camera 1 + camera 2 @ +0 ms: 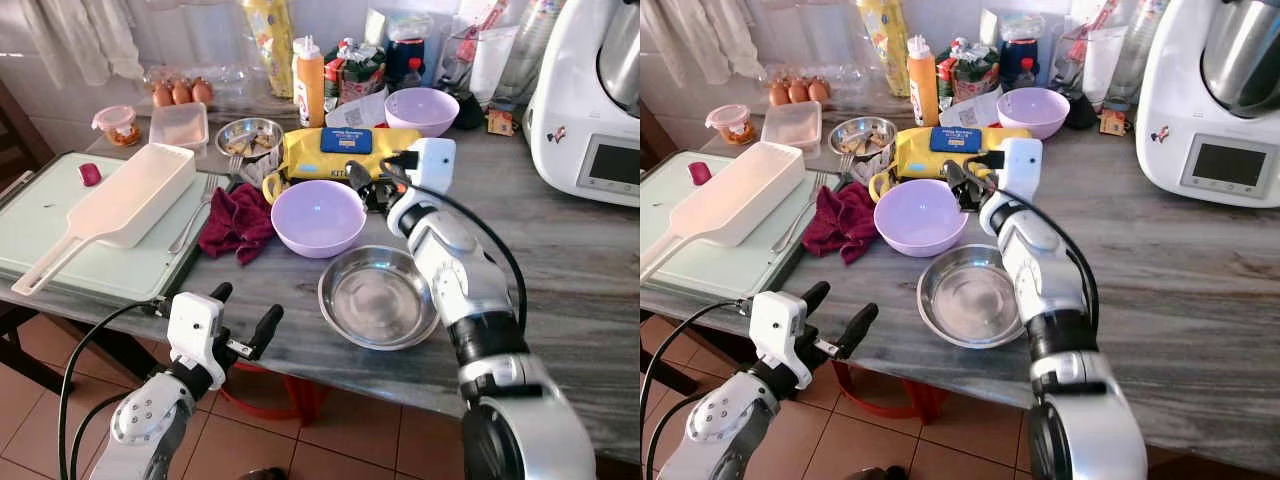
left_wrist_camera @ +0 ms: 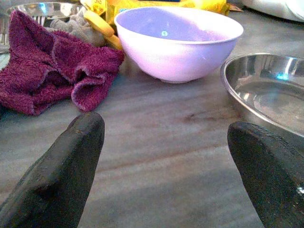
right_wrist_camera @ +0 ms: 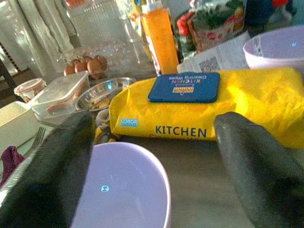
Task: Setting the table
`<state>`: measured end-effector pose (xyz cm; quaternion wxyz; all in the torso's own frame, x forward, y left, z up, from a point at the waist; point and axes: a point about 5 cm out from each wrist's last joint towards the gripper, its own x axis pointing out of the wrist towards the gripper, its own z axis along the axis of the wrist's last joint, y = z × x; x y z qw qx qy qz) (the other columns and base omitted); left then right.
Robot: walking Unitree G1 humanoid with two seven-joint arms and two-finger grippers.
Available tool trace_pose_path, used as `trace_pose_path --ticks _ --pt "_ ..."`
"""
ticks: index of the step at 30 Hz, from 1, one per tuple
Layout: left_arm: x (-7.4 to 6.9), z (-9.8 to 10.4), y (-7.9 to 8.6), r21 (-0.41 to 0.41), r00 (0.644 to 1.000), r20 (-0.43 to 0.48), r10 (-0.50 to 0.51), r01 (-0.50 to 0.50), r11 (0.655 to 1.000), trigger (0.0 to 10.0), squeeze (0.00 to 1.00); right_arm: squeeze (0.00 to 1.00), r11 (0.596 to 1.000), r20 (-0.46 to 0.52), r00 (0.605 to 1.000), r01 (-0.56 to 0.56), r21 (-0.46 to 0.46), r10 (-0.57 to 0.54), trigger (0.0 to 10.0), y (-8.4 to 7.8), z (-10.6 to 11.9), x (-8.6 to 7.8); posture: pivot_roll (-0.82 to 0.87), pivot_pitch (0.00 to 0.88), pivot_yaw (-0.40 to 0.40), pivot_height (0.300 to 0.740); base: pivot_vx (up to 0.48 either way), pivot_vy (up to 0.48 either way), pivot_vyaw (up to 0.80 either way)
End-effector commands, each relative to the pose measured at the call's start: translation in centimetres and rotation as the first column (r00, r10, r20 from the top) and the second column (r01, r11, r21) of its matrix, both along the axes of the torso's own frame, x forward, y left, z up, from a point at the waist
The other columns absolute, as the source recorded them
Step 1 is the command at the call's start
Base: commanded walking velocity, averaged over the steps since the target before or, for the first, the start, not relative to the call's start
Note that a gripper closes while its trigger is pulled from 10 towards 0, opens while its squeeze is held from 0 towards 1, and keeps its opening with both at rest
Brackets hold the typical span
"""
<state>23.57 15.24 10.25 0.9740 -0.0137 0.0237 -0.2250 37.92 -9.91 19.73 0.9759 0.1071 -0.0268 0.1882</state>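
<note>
Nearest me, left pincer [image 1: 243, 318] wide at the bench [image 1: 580, 260] edge, empty; right pincer [image 1: 372, 183] wide above lilac bowl [image 1: 318, 216], which touches steel bowl [image 1: 378, 296]; step, I judge: reaching for lilac bowl; next: lower, close on rim.

Bare counter [image 1: 560, 260] right of steel bowl [image 1: 378, 297]

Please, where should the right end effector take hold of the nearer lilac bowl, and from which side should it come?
Probably the right rim of the lilac bowl, coming from above. The right end effector is open just beyond that edge. The bowl stands upright and empty, with a thin rim that one finger can enter.
</note>
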Motion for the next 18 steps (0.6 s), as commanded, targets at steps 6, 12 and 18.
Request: trace_pose_path --ticks 6,12,18 --pt "0.5 0.2 -0.4 -0.015 1.0 0.015 0.001 -0.001 1.0 10.0 0.0 1.0 0.969 0.16 0.977 0.172 -0.177 -0.144 10.0 -2.8 -0.9 -3.4 0.01 0.086 0.034 0.74 0.0 0.0 0.0" --pt "0.5 0.5 -0.5 -0.064 0.999 0.027 -0.017 0.019 0.998 10.0 0.0 1.0 0.934 0.068 0.961 0.276 -0.227 -0.268 10.0 -6.8 -4.2 -7.1 -0.02 0.081 0.038 0.74 0.0 0.0 0.0" --pt "0.8 0.8 -1.0 -0.15 0.998 -0.015 -0.061 0.058 0.987 10.0 0.0 1.0 0.95 -0.017 0.976 0.209 -0.233 -0.219 10.0 -5.2 -5.9 -9.1 -0.03 0.081 0.052 0.74 0.0 0.0 0.0"
